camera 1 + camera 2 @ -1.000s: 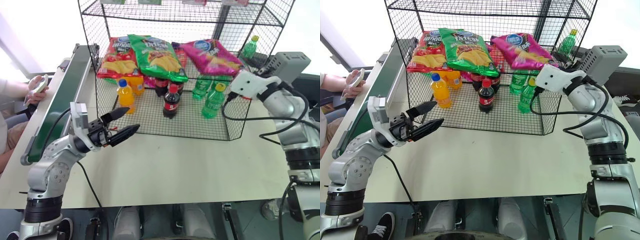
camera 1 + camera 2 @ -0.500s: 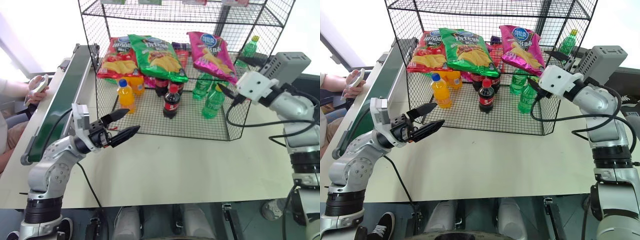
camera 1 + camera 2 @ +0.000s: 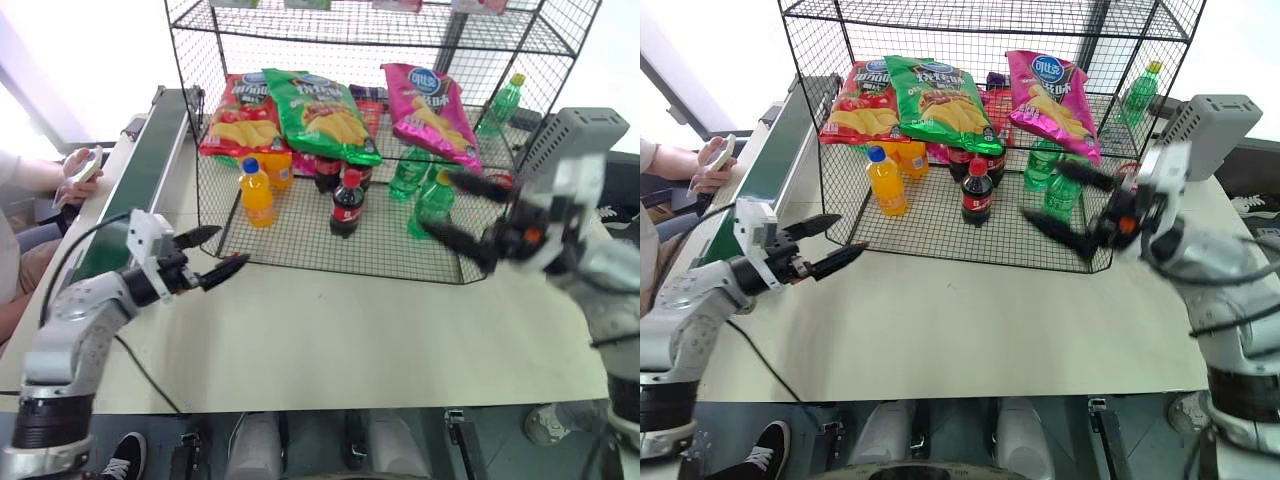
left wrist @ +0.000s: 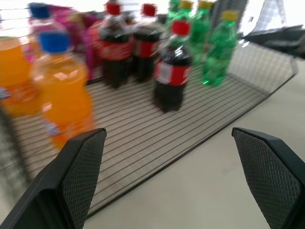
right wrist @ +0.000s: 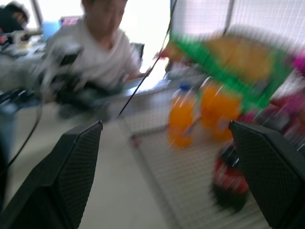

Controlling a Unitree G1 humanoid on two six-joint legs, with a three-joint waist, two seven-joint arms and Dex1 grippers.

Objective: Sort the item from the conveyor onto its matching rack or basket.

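The item, a magenta-pink crisp bag (image 3: 432, 108), leans on the back right of the black wire rack (image 3: 330, 238), above some green bottles. Nothing holds it. My right gripper (image 3: 437, 203) hangs open and empty in front of the rack's right front corner, pointing left, a short way below and in front of the bag. Over the table by the rack's left front corner, my left gripper (image 3: 230, 247) is open and empty, pointing right. The dark green conveyor (image 3: 140, 190) runs along the table's left side with no item on its visible part.
A red bag (image 3: 238, 115) and a green bag (image 3: 325, 105) lean at the rack's back left. Orange bottles (image 4: 62, 90), cola bottles (image 4: 171, 71) and green bottles (image 3: 432, 200) stand on the mesh floor. A person's hand (image 3: 75, 170) holds a phone left of the conveyor. A grey box (image 3: 575, 135) sits far right.
The pink bag tipped from lying flat to leaning upright. My right gripper drew back out of the rack and rolled over. My left gripper swung left, away from the rack.
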